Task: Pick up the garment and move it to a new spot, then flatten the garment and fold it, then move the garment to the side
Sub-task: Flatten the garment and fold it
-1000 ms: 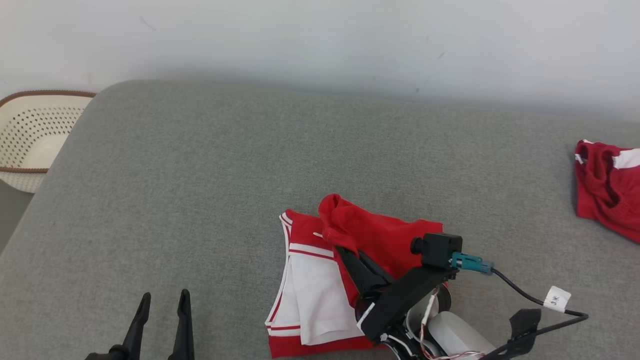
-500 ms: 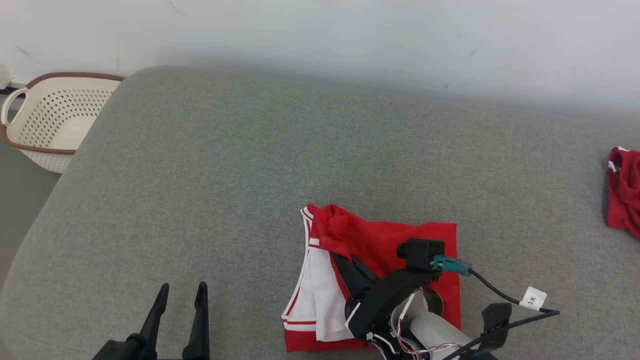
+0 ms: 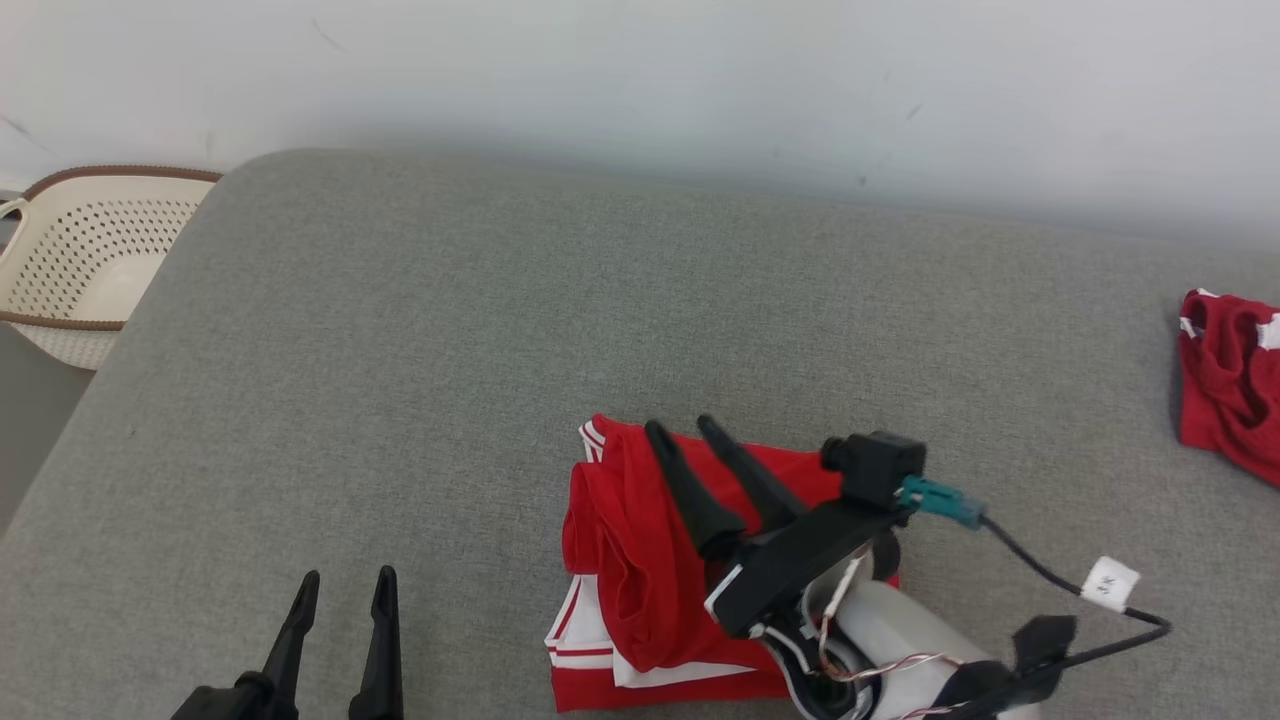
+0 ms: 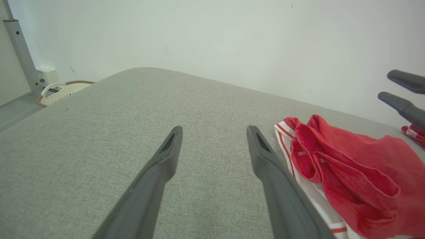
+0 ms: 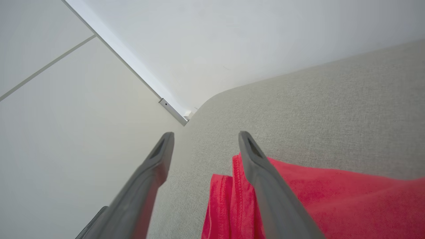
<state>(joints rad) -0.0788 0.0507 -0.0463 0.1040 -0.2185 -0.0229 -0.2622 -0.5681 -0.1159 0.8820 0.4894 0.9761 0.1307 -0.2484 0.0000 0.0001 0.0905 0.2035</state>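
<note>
The garment (image 3: pixel 630 560), red with white panels and stripes, lies in a folded heap on the grey cushioned surface (image 3: pixel 480 340) near the front edge. A red flap covers most of its white part. My right gripper (image 3: pixel 683 428) is open, its dark fingers raised just above the garment's far left corner with nothing between them. In the right wrist view that gripper (image 5: pixel 206 134) stands open over the red cloth (image 5: pixel 315 199). My left gripper (image 3: pixel 340 585) is open and empty, low at the front left. In the left wrist view this gripper (image 4: pixel 214 129) has the garment (image 4: pixel 348 166) to its right.
A second red and white garment (image 3: pixel 1230 400) lies crumpled at the surface's far right edge. A cream perforated basket (image 3: pixel 80 250) sits on the floor beyond the left edge. A white wall runs behind. The right arm's cable with a white tag (image 3: pixel 1110 580) trails right.
My right gripper has opened and let go of the red flap, which now lies folded leftward over the white part. The fingers have lifted. The head camera shifted slightly.
</note>
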